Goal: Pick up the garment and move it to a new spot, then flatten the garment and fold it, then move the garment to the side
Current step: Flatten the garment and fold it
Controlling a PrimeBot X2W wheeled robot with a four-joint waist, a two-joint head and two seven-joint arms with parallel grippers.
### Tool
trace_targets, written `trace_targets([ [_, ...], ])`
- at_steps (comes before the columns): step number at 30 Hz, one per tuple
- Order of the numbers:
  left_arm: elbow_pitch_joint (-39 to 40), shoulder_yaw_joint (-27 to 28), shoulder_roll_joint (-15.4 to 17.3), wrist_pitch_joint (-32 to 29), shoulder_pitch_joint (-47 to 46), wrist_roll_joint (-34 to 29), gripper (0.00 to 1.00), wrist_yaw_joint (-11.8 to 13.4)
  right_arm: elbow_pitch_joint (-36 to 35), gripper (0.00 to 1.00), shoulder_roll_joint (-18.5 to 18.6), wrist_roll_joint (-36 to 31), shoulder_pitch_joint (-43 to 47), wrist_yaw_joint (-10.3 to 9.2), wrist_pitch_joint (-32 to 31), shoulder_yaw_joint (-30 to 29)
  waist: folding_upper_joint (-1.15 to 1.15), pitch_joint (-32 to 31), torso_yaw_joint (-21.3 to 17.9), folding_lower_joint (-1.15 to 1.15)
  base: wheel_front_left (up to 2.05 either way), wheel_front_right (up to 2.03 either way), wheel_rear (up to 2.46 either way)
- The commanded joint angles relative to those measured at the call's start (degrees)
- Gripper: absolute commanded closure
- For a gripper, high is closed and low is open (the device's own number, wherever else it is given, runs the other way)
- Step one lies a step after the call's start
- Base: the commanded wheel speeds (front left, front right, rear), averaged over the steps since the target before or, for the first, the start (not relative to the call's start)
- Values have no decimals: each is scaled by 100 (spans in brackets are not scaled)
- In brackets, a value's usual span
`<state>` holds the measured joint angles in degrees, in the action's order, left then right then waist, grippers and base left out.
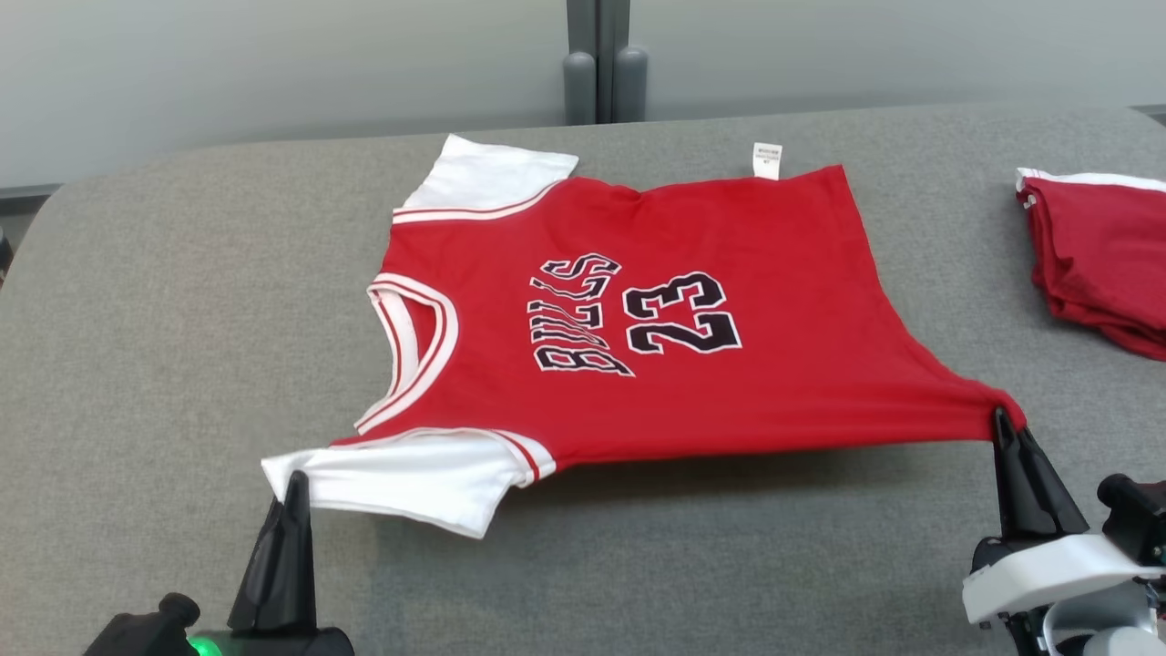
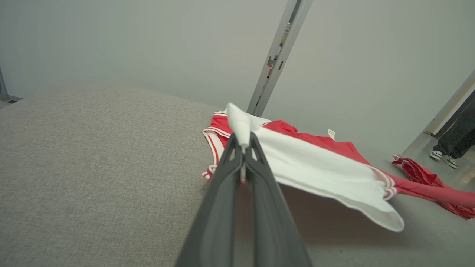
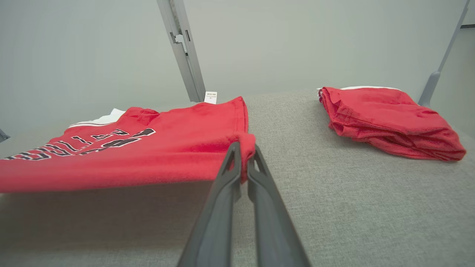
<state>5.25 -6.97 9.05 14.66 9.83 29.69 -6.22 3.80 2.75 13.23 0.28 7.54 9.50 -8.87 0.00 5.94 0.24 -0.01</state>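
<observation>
The garment [image 1: 692, 273] is a red jersey with white sleeves and black "BULLS 23" lettering, spread face up on the grey table, neck to the left. Its near edge is lifted off the surface. My left gripper [image 1: 295, 481] is shut on the tip of the near white sleeve [image 2: 241, 126]. My right gripper [image 1: 1004, 421] is shut on the near hem corner [image 3: 245, 142], pulling the red cloth taut. The far sleeve and the hem with a white tag [image 1: 767, 160] lie flat on the table.
A second folded red garment [image 1: 1102, 264] lies at the table's right edge, also seen as the folded red pile [image 3: 389, 120]. The grey table [image 1: 182, 319] stretches to the left. A post [image 1: 601, 64] stands behind. A person's feet [image 2: 443, 157] stand off to the side.
</observation>
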Motion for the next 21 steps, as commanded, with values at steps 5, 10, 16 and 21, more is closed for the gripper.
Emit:
trace_targets([
  [5, -90, -96, 22, -122, 148, 31, 100, 29, 38, 100, 28, 72, 250, -11, -141, -37, 0, -81, -26, 1, 0, 0, 0],
  [10, -352, -254, 33, -179, -123, -88, 100, 17, 296, 100, 27, -60, 40, -10, -223, 44, 0, 33, -22, 1, 0, 0, 0],
  [16, -740, -380, 29, -153, -539, -135, 100, -22, 720, 100, 27, -149, -301, -10, -220, 100, 0, 205, 9, 1, 0, 0, 0],
  [21, -1069, -538, 13, -116, -1124, -223, 100, -63, 949, 100, 26, -186, -669, -10, -210, 145, 0, 416, 31, 1, 0, 0, 0],
])
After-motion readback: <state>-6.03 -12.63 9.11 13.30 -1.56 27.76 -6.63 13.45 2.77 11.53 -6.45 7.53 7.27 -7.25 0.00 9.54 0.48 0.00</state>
